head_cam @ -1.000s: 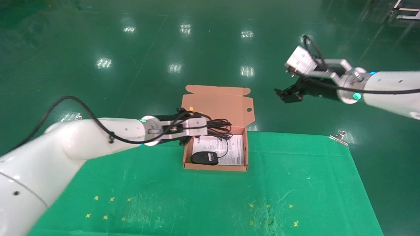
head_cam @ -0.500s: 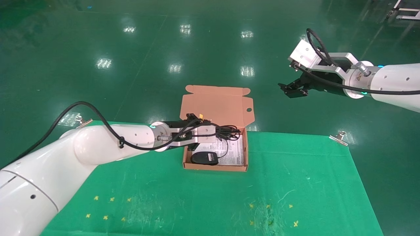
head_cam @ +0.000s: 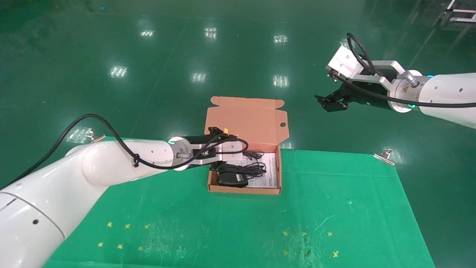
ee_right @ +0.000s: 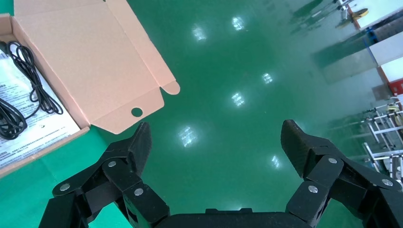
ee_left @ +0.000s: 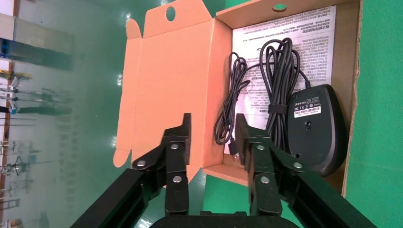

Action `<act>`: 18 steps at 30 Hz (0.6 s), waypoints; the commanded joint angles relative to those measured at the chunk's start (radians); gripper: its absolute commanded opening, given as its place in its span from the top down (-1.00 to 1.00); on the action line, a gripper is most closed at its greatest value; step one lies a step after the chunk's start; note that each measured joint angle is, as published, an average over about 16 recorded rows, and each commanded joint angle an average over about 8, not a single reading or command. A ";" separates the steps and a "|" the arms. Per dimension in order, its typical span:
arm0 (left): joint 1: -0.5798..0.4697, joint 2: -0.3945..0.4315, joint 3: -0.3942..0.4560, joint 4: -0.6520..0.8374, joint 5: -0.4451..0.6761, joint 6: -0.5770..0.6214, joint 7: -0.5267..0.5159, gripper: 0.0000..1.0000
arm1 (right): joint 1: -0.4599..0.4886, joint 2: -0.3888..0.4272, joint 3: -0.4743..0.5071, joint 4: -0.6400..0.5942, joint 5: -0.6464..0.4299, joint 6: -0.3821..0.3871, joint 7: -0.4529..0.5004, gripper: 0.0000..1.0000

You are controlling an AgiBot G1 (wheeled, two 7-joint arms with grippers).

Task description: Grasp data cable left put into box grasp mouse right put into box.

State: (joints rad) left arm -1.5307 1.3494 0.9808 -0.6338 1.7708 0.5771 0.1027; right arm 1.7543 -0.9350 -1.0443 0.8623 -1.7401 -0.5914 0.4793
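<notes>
Both items now lie in the box (head_cam: 277,175): the data cable (ee_left: 280,90) has dropped from the left gripper (ee_left: 211,137), fingers spread empty, beside the mouse (ee_left: 313,128). Right gripper (head_cam: 331,102), wide, waits at two o'clock.

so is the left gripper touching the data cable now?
Apart. The left wrist view shows left gripper open, the data cable lying released in the box.

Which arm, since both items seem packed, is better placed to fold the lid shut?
Left, probably. The left pincer hangs open at the back edge of the box, right beside the raised lid, while the right pincer is open out over the floor, well away from it.
</notes>
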 commanded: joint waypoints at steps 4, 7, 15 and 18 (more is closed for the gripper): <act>-0.010 -0.019 -0.009 -0.010 -0.016 0.010 -0.023 -1.00 | 0.002 0.000 0.001 0.001 0.000 0.002 -0.003 -1.00; -0.039 -0.039 -0.025 -0.010 -0.034 0.023 -0.061 -1.00 | 0.010 0.002 0.004 0.008 -0.003 0.009 -0.009 -1.00; -0.131 -0.091 -0.056 -0.008 -0.032 0.016 -0.153 -1.00 | 0.050 0.012 0.007 0.034 -0.033 0.028 -0.049 -1.00; -0.147 -0.099 -0.057 -0.005 -0.019 0.008 -0.172 -1.00 | 0.060 0.013 0.000 0.034 -0.053 0.027 -0.064 -1.00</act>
State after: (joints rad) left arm -1.6688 1.2535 0.9245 -0.6402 1.7462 0.5907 -0.0603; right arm 1.8104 -0.9233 -1.0437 0.8945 -1.7903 -0.5659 0.4216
